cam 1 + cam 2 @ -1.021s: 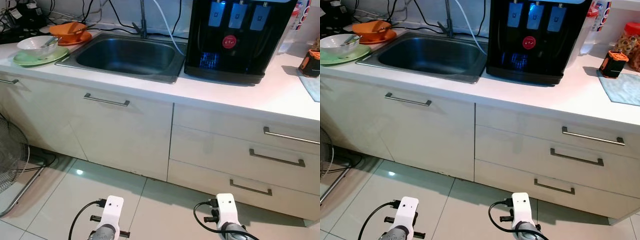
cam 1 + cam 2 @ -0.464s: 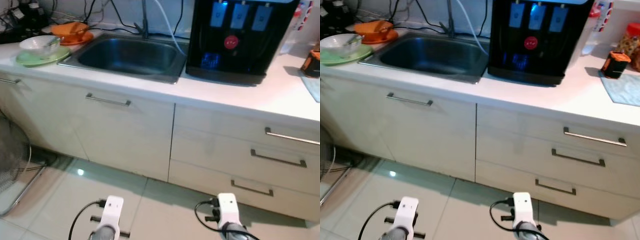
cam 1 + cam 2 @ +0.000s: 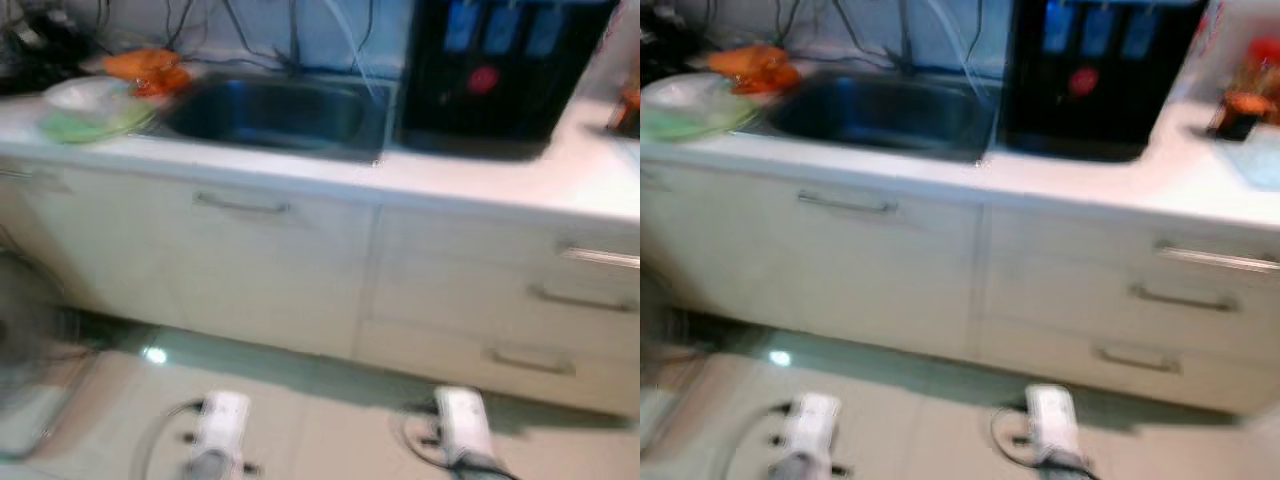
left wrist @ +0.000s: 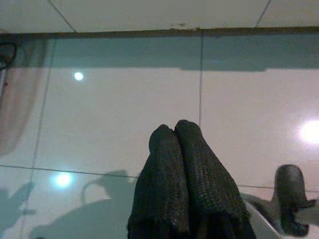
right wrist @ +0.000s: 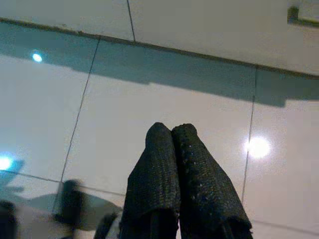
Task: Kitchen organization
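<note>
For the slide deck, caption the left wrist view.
Left hand, fingers pressed together, hanging idle above the pale tiled floor near the cabinet base.

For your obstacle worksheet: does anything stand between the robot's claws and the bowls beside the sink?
Nothing visible blocks them. Both claws, left claw and right claw, hang shut low over the floor, while the bowls sit up on the counter left of the sink.

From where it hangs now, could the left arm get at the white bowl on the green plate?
Probably not yet. The left gripper hangs low over the floor tiles, fingers shut, while the white bowl sits on the counter far above.
</note>
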